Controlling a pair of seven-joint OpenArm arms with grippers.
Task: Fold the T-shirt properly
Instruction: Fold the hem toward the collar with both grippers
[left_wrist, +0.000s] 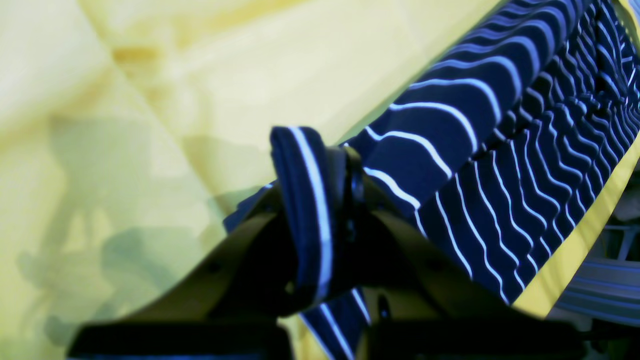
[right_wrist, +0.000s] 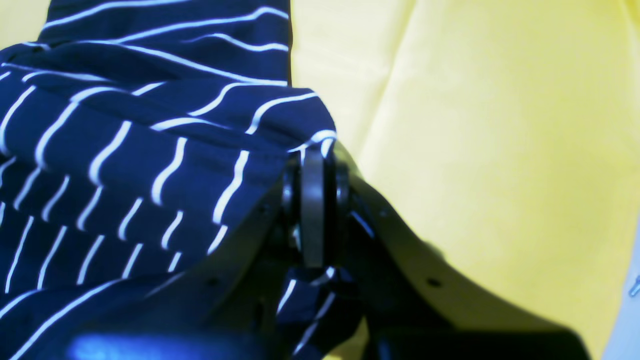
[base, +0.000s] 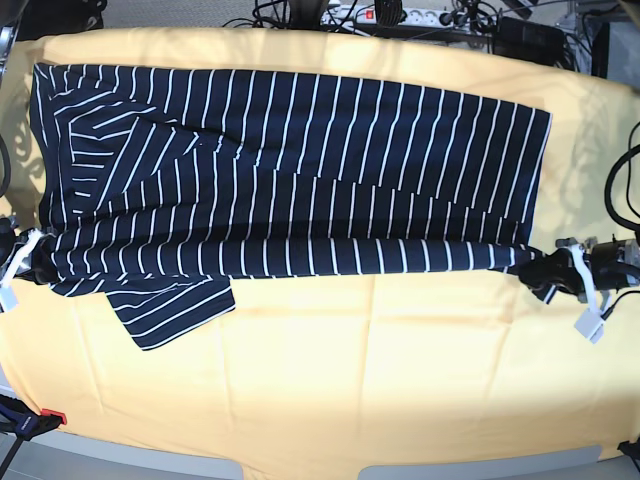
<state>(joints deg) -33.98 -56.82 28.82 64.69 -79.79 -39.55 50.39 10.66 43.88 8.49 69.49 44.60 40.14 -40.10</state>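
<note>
The dark navy T-shirt (base: 300, 160) with thin white stripes lies spread wide across the table in the base view. Its near edge is pulled into a taut folded line between my two grippers. One sleeve (base: 170, 310) lies flat below that line at the left. My left gripper (base: 535, 270) is at the right end, shut on a bunched edge of the shirt (left_wrist: 500, 150); the pinch shows in the left wrist view (left_wrist: 325, 170). My right gripper (base: 40, 262) is at the left end, shut on the shirt (right_wrist: 125, 165) as well; its pinch shows in the right wrist view (right_wrist: 312, 160).
A yellow-orange cloth (base: 350, 380) covers the table under the shirt. Cables and a power strip (base: 400, 15) lie along the far edge. The table's front edge runs along the bottom, with a small red item (base: 52, 417) at its left corner.
</note>
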